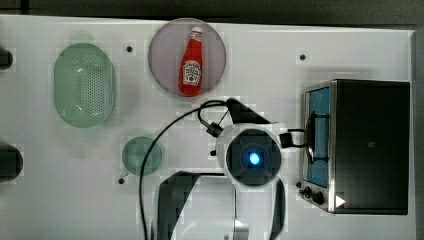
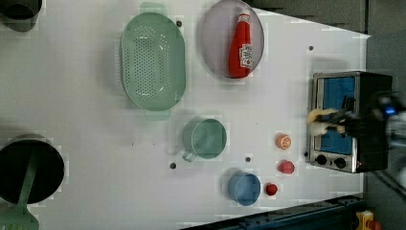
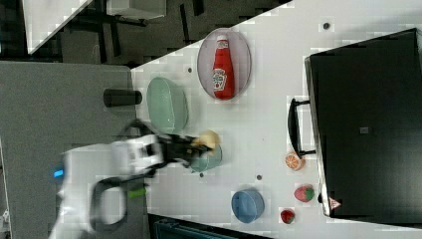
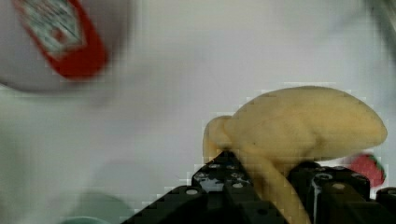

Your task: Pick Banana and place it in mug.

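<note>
Clearly, the gripper (image 4: 261, 186) has its black jaws closed on the banana (image 4: 303, 126), held up in the air above the white table (image 2: 95, 120). Meanwhile the mug (image 2: 207, 139) stands near the table's middle, beside the green basket (image 2: 153, 62).

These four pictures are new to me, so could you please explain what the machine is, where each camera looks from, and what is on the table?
It is a single robot arm, white, with a black two-fingered gripper. Three cameras off the arm look at the white table; the fourth sits on the wrist, just behind the fingers. The gripper is shut on the banana, a pale yellow toy, lifted off the table. The green mug is meant to receive it. Also there: a perforated green basket, a ketchup bottle lying on a grey plate, a blue cup, an orange slice, two red berries, and a toaster oven.
</note>
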